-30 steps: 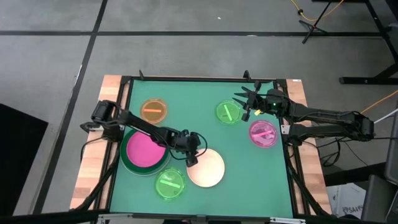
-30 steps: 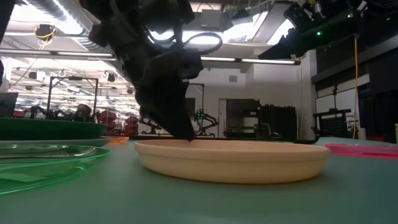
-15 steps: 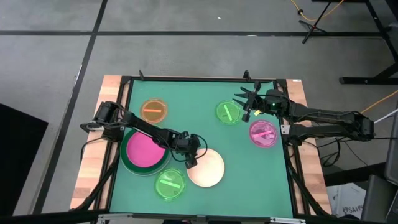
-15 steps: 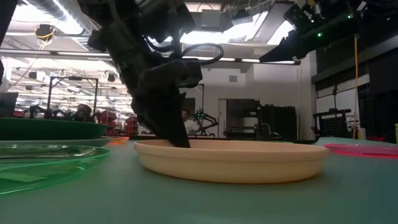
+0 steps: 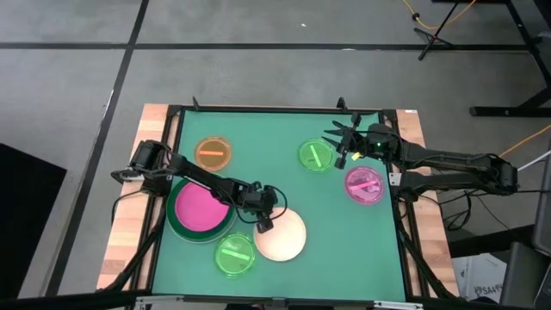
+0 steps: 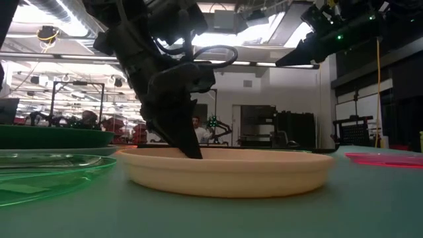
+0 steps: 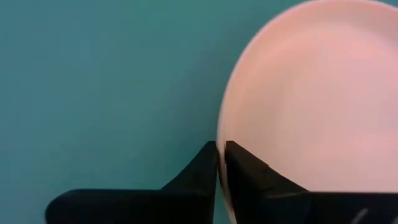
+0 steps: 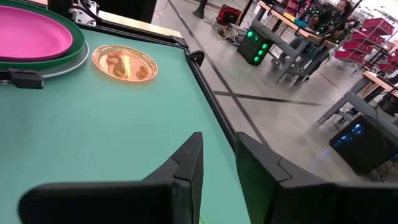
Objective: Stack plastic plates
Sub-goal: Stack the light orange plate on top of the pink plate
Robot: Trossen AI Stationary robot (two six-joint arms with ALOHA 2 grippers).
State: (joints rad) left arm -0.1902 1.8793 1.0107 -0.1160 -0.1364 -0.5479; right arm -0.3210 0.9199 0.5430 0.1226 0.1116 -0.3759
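Note:
The cream plate (image 5: 284, 237) (image 6: 225, 173) (image 7: 311, 93) lies flat on the green mat near the table's near edge. My left gripper (image 5: 263, 222) (image 6: 192, 153) (image 7: 221, 149) is shut on its left rim. The magenta plate (image 5: 200, 207) sits inside the dark green plate (image 5: 175, 226). A lime-green plate (image 5: 234, 255) lies on the mat just left of the cream plate. The other lime-green plate (image 5: 317, 156), the pink plate (image 5: 365, 185) and the orange plate (image 5: 213, 153) lie apart. My right gripper (image 5: 338, 145) (image 8: 219, 155) hovers open above the far right of the mat. My left gripper pinches the cream plate's rim (image 7: 219, 132) on the plate's left side, one finger inside the plate and one outside. The fingers (image 6: 188, 142) come from above, slanting down from the table's left. The plate rests on the mat.
A black frame (image 5: 172, 155) borders the mat, with wooden edges (image 5: 129, 250) outside it. A pale rim (image 8: 62, 67) shows under the dark green plate. Free mat lies in the middle (image 5: 258, 172) and right of the cream plate (image 5: 353, 250).
My left gripper has sunk a little onto the cream plate's rim and moved toward the table's left. The cream plate has slid with it along the mat toward the left, nearer the lime-green plate and the magenta stack.

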